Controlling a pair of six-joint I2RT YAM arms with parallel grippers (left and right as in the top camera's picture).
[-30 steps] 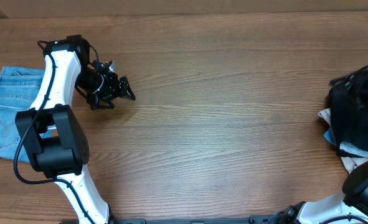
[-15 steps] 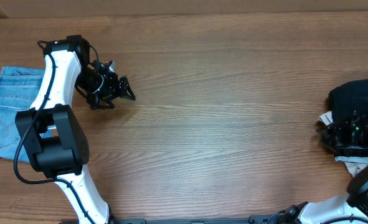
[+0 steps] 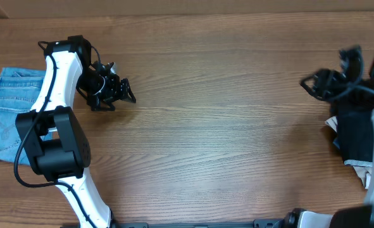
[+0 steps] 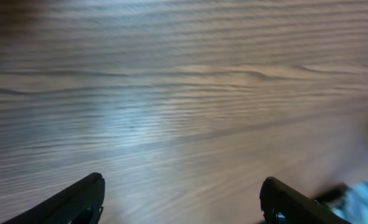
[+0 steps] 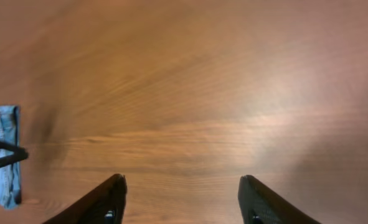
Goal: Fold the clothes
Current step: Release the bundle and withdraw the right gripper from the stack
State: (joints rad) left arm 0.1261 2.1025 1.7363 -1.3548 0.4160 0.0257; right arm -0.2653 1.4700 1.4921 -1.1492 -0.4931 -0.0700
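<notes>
The black garment lies bunched at the table's right edge in the overhead view, partly hidden under my right arm. My right gripper is open and empty, left of and beyond the garment, apart from it. In the right wrist view its fingers are spread wide over bare wood. My left gripper is open and empty at the far left of the table. In the left wrist view its fingers show only bare wood between them.
Light-blue jeans lie at the left edge beside the left arm, and also show in the right wrist view. White and cream cloth pokes out beside the black garment. The wooden table fills the middle.
My right arm has lifted off the black garment and swung left and toward the far side, with its gripper now over bare wood. The left arm has not moved.
</notes>
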